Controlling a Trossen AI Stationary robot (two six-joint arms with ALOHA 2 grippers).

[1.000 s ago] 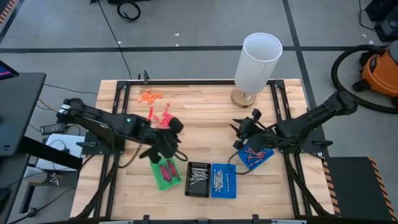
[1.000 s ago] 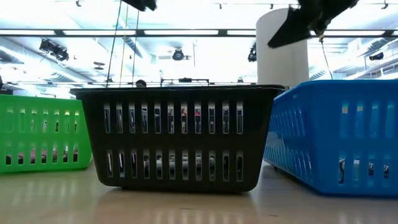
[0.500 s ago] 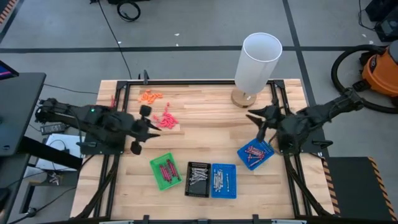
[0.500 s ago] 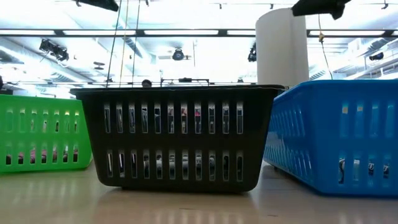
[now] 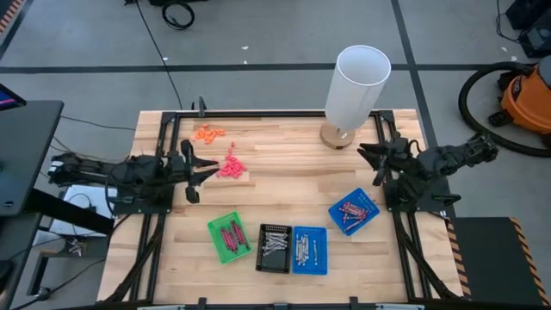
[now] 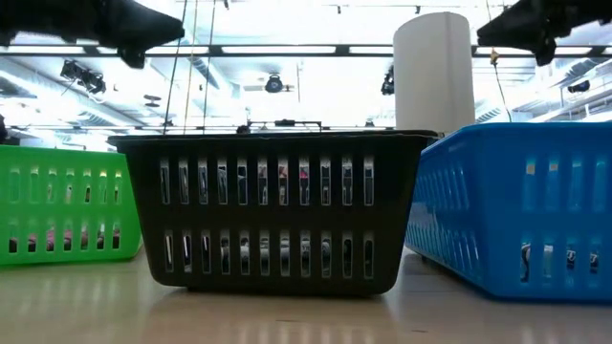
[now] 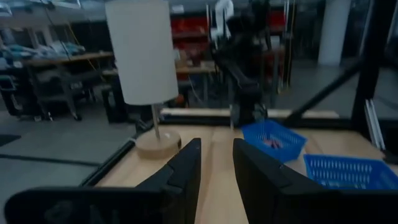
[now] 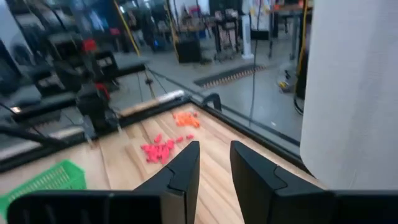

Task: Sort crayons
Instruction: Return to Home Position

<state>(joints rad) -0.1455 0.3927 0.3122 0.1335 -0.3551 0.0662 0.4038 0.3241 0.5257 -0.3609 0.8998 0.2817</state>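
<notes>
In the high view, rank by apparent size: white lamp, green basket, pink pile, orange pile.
1. White lamp, though its top is nearer the camera.
2. Green basket.
3. Pink pile, then the smaller orange pile.

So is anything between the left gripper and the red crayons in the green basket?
No, nothing visible: only bare wooden table lies between the left gripper and the dark red crayons in the green plastic basket.
</notes>
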